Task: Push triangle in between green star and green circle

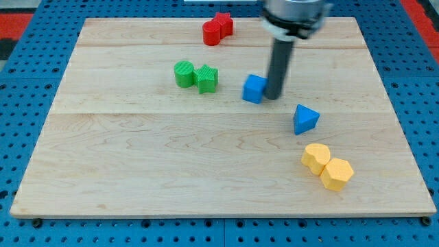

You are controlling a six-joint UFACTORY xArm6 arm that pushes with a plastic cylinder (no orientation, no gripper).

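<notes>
Blue triangle (305, 119) right of centre, well apart from green star (206, 78) & green circle (184, 73), which touch. My tip (273, 95) bare rod, grips nothing, touching blue cube (254, 88) at its right. Yellow blocks (327, 167) below triangle.

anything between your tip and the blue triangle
No block: in the camera view only bare board separates my tip, beside the blue cube, from the blue triangle down to the view's right.
</notes>
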